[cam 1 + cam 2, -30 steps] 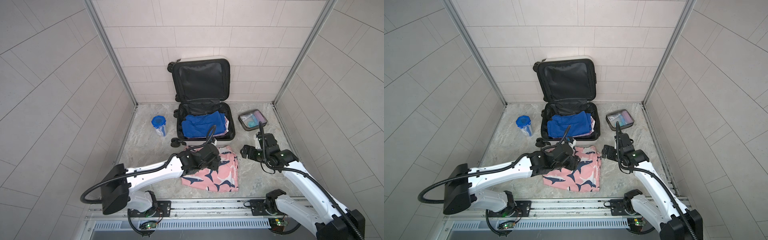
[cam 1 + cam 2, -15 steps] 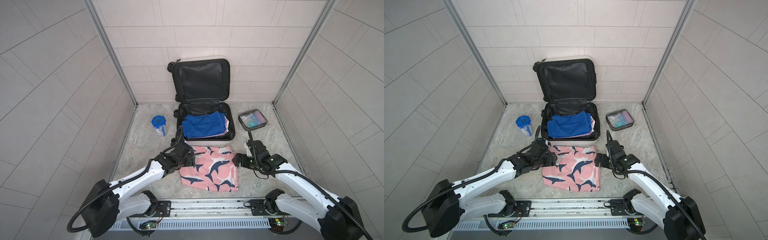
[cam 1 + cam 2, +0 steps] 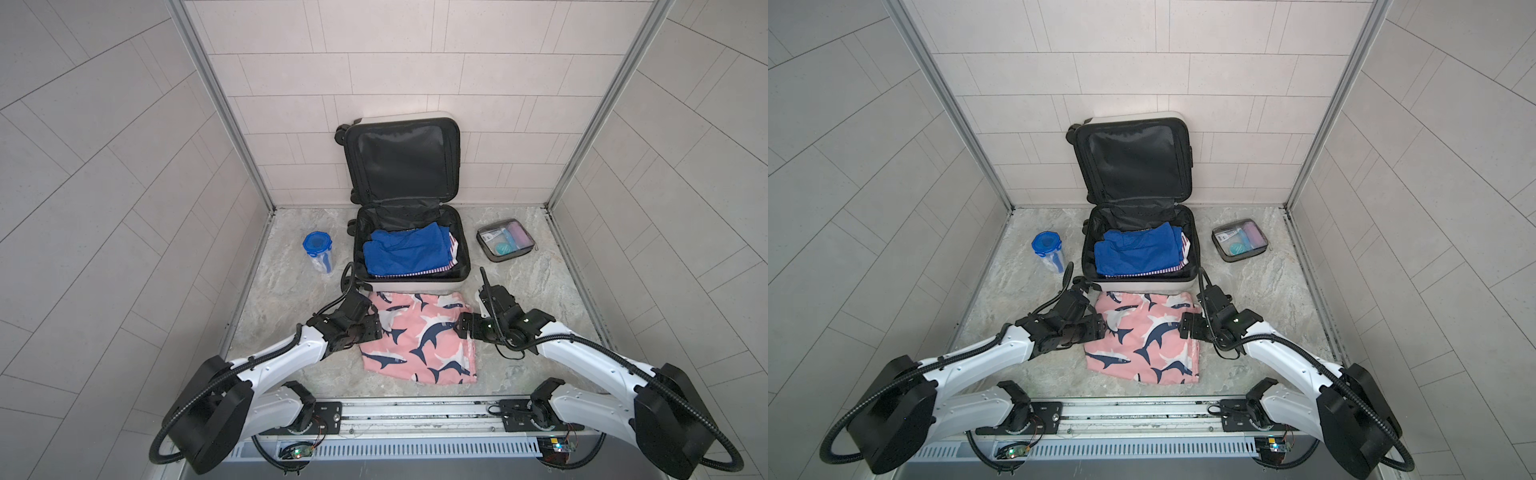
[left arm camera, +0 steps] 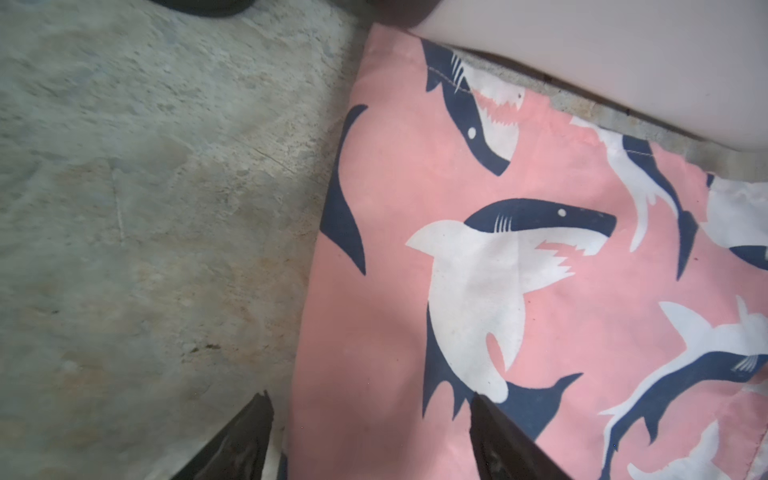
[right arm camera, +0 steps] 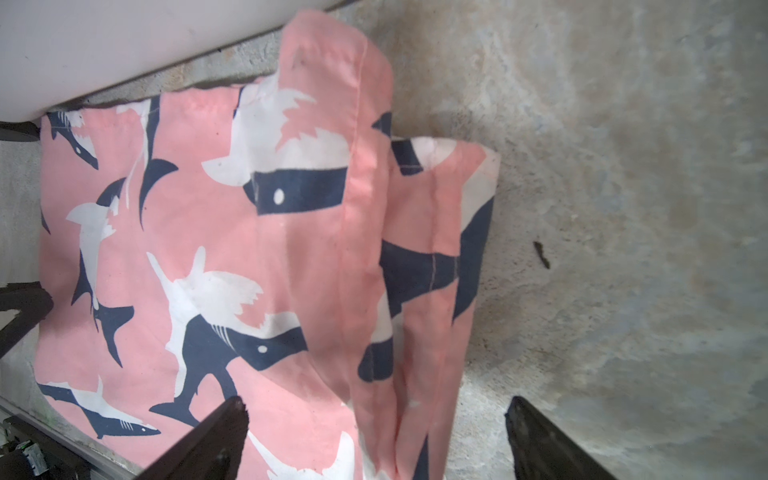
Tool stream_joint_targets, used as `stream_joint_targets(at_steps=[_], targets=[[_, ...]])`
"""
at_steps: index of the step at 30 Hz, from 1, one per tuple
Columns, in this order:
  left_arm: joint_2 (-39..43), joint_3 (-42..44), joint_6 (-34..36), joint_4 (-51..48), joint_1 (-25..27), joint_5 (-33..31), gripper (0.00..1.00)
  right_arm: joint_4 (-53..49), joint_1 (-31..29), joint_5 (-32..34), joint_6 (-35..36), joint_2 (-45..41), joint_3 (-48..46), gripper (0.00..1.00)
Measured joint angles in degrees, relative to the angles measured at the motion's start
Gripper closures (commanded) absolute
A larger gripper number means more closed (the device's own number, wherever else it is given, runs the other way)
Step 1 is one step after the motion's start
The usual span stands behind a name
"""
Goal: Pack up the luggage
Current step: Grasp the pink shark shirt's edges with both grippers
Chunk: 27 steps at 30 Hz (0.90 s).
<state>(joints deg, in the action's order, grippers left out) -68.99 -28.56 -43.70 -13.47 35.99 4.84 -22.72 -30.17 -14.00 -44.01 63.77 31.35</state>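
The luggage (image 3: 415,286) (image 3: 1142,286) lies open at the back, its black-lined lid leaning on the wall. A blue garment (image 3: 405,253) rests inside on striped cloth. Folded pink shark-print shorts (image 3: 419,336) (image 3: 1146,336) lie flat on the floor just in front of it. My left gripper (image 3: 372,328) (image 4: 370,395) is open, and its fingers straddle the left edge of the shorts (image 4: 540,291). My right gripper (image 3: 463,330) (image 5: 376,399) is open too, astride the layered right edge of the shorts (image 5: 208,249). The luggage's white shell (image 4: 623,50) (image 5: 124,37) shows in both wrist views.
A clear container with a blue lid (image 3: 319,253) stands left of the luggage. A clear toiletry pouch (image 3: 505,240) lies to its right. Tiled walls close in three sides, and a metal rail (image 3: 415,409) runs along the front.
My left gripper drew back from over the shorts to their left edge and opened wider. My right gripper came down and in to their right edge. The shorts now lie uncovered.
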Motion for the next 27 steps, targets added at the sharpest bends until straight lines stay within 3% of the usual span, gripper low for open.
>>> stream_joint_targets(at_steps=[10,14,21,27], targets=[[-10.01,-3.17,1.33,8.85,-0.31,5.38,0.27,3.06,-1.18,1.14,-0.90,3.13,-0.70,0.08],[-11.23,-3.13,1.29,11.76,-0.33,7.10,0.32,4.20,-1.77,1.33,-1.40,4.48,-1.07,0.15],[-12.39,-2.56,0.94,14.45,1.57,8.94,0.47,6.62,-2.78,1.40,-2.29,6.69,-1.07,0.36],[-13.86,-2.29,-0.46,16.94,4.66,9.62,0.66,7.04,-3.56,1.60,-2.84,7.63,-1.07,0.54]])
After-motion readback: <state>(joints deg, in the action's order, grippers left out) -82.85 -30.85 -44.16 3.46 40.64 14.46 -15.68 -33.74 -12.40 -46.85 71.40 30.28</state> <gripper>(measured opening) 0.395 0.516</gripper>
